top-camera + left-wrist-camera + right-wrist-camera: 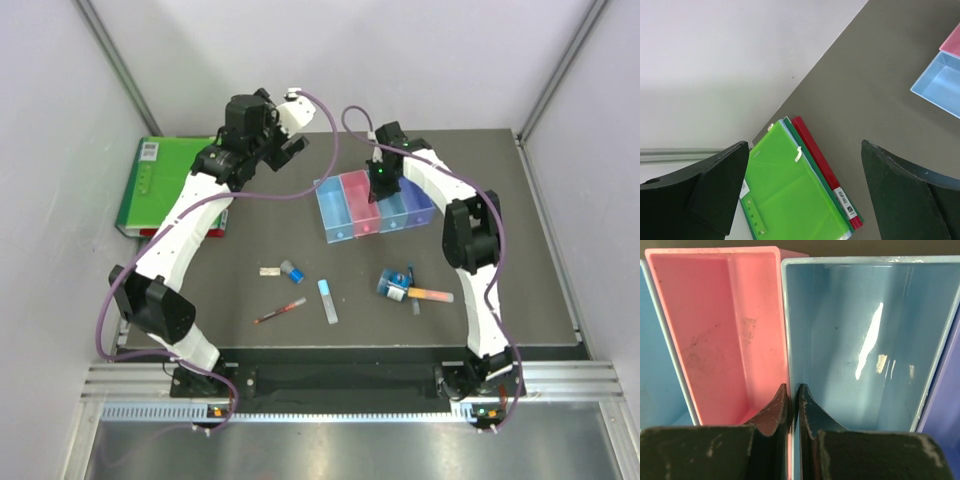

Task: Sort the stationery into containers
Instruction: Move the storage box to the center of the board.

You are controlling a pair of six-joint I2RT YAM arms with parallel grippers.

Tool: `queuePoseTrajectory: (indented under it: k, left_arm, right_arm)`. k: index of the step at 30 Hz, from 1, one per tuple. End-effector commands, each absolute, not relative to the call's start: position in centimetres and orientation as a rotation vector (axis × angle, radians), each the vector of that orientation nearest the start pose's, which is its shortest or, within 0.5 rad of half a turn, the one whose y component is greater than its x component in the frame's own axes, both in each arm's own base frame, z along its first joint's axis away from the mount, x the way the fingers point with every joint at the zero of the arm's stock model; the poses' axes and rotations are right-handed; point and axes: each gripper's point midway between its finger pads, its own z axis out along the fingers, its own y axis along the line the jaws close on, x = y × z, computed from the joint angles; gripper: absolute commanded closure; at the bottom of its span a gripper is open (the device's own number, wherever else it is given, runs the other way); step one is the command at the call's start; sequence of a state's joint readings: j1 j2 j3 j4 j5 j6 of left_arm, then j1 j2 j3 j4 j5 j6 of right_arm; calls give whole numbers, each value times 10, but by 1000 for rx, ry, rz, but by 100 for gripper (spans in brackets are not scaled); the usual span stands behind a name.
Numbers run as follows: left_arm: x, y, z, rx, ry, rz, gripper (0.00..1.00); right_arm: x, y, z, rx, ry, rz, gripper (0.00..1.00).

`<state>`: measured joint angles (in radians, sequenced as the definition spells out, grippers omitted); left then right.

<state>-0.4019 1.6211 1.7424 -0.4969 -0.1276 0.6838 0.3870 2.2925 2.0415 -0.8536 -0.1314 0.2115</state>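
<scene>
The right claw [792, 390] is pinched shut on the shared wall between the pink bin [715, 315] and the light blue bin [855, 330], one finger down inside each. Its arm rises from the base, bends at a high elbow and reaches in over the row of four bins [335, 212] at the far middle of the surface [510, 260].

The left claw [804, 146] is spread wide and holds nothing. It hangs above the bare surface to the right of the green binder [790, 195], its arm arched up and back toward the far left.

Loose on the near surface lie the red pen [280, 311], pale blue stick [327, 299], blue cap [292, 270], white block [269, 270], blue-white roll [395, 283] and orange-pink marker [432, 294].
</scene>
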Motion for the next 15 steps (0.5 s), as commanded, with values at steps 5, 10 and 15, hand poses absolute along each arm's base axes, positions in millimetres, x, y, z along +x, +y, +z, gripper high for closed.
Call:
queuePoseTrajectory:
  k: [5, 10, 15]
  left_arm:
    - [468, -155, 347, 964, 1713, 273, 1]
    - [467, -158, 340, 973, 1726, 250, 1]
    - [464, -161, 339, 973, 1722, 226, 1]
  right_arm:
    - [464, 262, 72, 54, 2667, 691, 100]
    - [457, 267, 65, 80, 2653, 642, 100]
    - [444, 264, 56, 85, 2671, 539, 100]
